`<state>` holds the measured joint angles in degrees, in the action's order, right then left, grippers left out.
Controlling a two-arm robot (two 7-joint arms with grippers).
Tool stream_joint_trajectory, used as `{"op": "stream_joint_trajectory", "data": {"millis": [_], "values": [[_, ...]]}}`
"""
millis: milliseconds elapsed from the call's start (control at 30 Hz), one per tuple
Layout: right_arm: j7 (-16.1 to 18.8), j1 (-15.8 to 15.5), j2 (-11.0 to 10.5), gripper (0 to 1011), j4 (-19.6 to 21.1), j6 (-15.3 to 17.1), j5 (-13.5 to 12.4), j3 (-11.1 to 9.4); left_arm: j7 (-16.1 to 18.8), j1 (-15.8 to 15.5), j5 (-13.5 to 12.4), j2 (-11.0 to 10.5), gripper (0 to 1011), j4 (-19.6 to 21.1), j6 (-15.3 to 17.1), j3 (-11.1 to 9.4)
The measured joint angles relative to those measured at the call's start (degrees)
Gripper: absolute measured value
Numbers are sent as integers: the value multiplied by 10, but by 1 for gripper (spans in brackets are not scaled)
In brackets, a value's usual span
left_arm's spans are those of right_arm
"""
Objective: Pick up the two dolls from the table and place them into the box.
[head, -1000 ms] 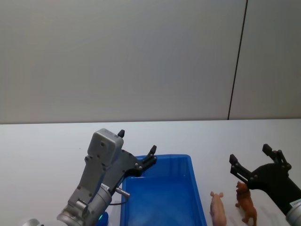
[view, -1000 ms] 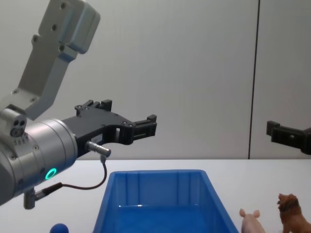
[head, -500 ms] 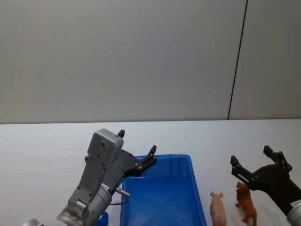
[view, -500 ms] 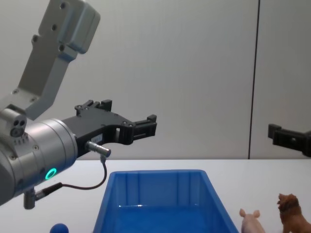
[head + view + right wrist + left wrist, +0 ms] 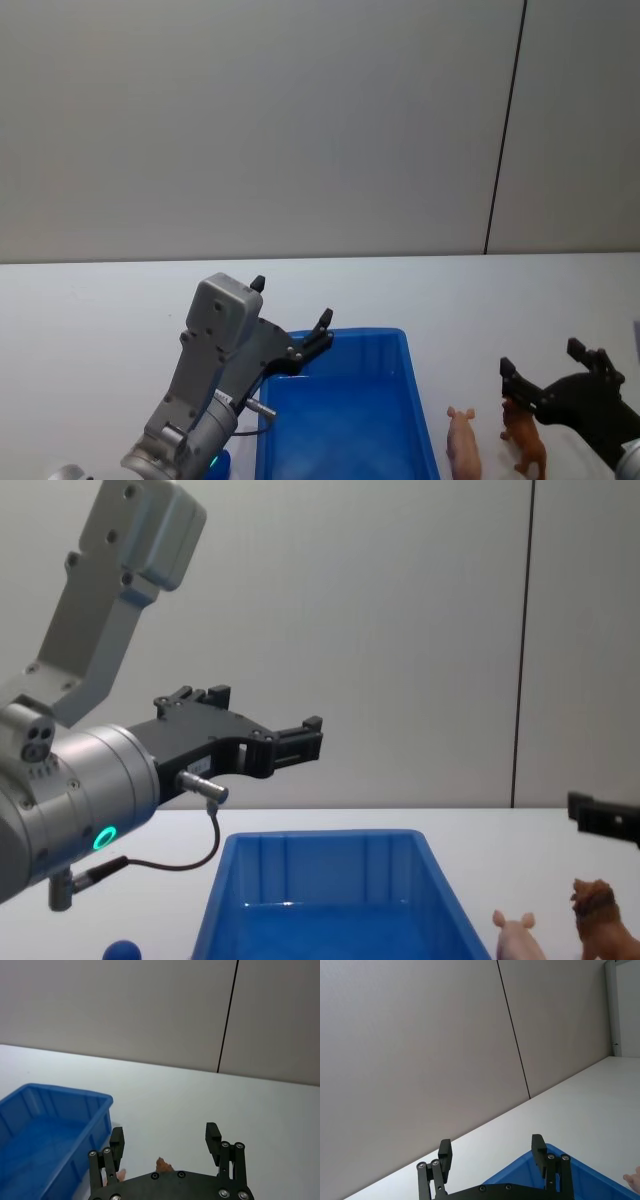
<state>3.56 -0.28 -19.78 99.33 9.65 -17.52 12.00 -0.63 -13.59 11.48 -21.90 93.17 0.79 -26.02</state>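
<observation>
A pale pink pig doll (image 5: 463,440) and a shaggy brown doll (image 5: 523,435) stand side by side on the white table (image 5: 100,320), right of the blue box (image 5: 345,345). The pig (image 5: 518,932) and the brown doll (image 5: 600,920) also show low at the right in the chest view. My right gripper (image 5: 545,368) hovers open just above the brown doll, whose head tip (image 5: 164,1164) peeks between the spread fingers (image 5: 117,1140). My left gripper (image 5: 290,310) hangs open above the box's far left corner, nothing between its fingers (image 5: 445,1152).
The box (image 5: 330,880) is empty inside. A small blue round object (image 5: 122,950) lies at the box's left. A plain wall with a dark vertical seam (image 5: 505,125) stands behind the table.
My right gripper has lowered and drawn back toward the brown doll. The left arm, box and dolls have not moved.
</observation>
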Motion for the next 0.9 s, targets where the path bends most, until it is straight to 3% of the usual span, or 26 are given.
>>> {"op": "stream_joint_trajectory", "data": {"millis": [367, 900], "values": [[1, -5, 0, 1001, -14, 43, -4, 0, 0, 0, 0, 0, 1001, 0, 0, 0], [-2, -24, 4, 1001, -26, 80, -6, 8, 0, 0, 0, 0, 1001, 0, 0, 0]]}}
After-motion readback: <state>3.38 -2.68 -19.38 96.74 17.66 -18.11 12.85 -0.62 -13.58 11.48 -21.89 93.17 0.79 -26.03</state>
